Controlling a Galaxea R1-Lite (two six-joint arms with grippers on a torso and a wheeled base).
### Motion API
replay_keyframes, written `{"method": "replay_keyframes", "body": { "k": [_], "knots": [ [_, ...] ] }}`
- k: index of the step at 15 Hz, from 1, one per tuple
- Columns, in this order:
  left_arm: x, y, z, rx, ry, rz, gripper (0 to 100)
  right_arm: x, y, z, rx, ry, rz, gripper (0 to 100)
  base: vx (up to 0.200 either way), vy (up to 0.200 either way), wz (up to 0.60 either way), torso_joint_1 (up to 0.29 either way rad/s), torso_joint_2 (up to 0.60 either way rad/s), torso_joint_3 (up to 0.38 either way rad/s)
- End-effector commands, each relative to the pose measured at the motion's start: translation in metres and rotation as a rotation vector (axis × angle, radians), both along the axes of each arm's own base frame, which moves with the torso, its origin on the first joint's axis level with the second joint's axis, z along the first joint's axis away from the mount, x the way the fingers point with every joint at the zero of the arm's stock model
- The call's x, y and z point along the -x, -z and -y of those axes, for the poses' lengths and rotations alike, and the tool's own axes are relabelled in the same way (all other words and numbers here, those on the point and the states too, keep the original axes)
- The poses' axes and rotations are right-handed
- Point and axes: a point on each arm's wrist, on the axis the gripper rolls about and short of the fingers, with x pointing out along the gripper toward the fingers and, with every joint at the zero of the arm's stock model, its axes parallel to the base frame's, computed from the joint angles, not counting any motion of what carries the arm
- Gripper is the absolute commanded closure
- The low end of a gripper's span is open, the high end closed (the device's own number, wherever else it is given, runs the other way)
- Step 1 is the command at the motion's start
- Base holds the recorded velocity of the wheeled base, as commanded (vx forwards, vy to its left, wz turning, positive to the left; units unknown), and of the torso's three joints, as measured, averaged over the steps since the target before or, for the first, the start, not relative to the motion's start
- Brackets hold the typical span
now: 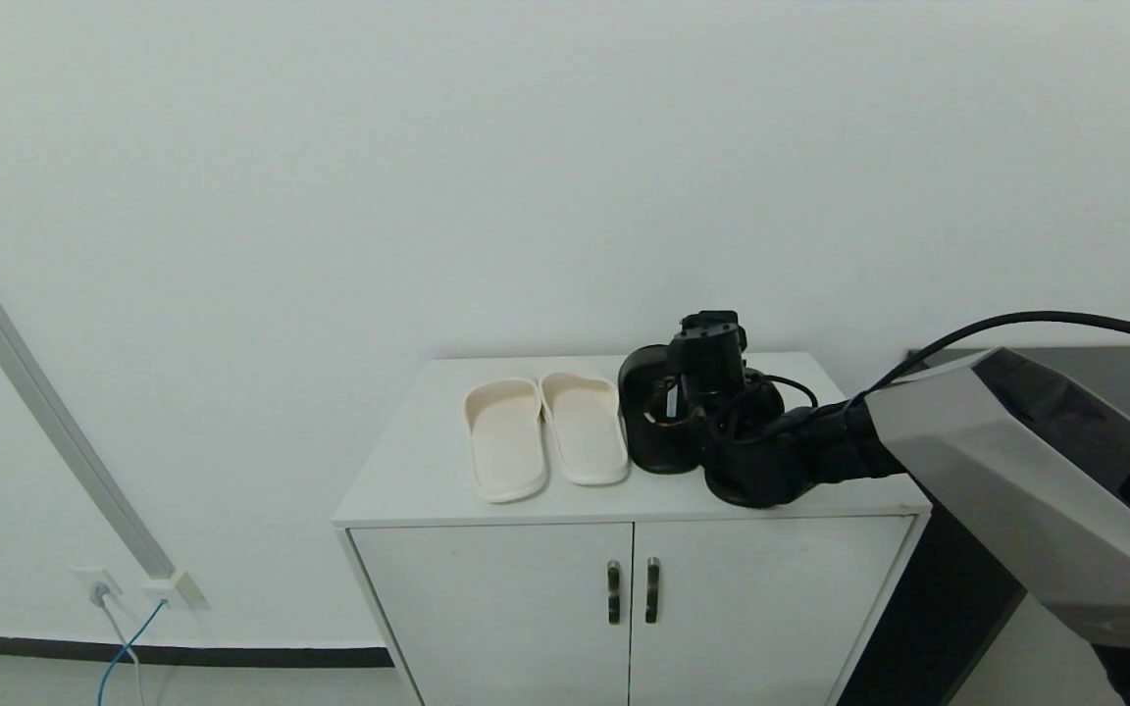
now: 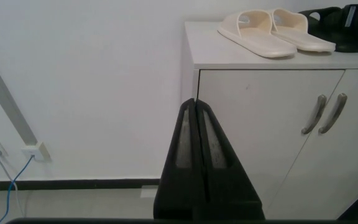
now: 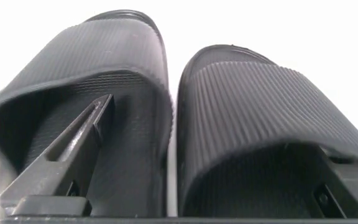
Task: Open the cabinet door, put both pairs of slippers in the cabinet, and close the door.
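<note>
Right gripper (image 1: pixel 685 410) is spread, one finger tucked inside each of the black slippers (image 1: pixel 645 441), nothing clamped. White slippers (image 1: pixel 545 431) are set at its 9 o'clock on the cabinet (image 1: pixel 408 480). Left gripper (image 2: pixel 196 143) is pressed closed, empty. Doors (image 1: pixel 496 608) are seen closed; nothing is stowed.

- Black slippers (image 1: pixel 653 441): two, one pair, at the right claw (image 3: pixel 222 132).
- Cream slippers (image 1: pixel 504 441): two, one pair, just beside the black pair, on the claw's left.
- Cabinet (image 1: pixel 379 490): one, under the claw.
- Cabinet doors (image 1: pixel 496 608): two.
- Door handles (image 1: pixel 614 591): two.
- Wall sockets (image 1: pixel 94 585): two, well apart from the claw.
</note>
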Motion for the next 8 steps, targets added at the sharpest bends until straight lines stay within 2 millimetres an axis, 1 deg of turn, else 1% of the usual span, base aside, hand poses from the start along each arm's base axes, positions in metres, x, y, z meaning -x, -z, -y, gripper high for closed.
{"method": "replay_keyframes", "body": {
  "k": [1,2,8],
  "knots": [
    [0.0,-0.0001,0.0,0.001,-0.001,0.001,100,-0.0055,0.0068,0.0017,0.003,0.008,-0.006,0,0.0,0.0,0.0,0.0,0.0,0.0],
    [0.0,-0.0001,0.0,0.001,-0.003,0.001,100,-0.0064,0.0067,0.0029,0.002,0.009,-0.005,100,0.0,0.0,0.0,0.0,0.0,0.0],
    [0.0,0.0001,0.0,0.002,-0.003,-0.001,100,-0.0081,0.003,0.0035,0.008,0.007,0.003,100,0.0,0.0,0.0,0.0,0.0,0.0]
  ]
}}
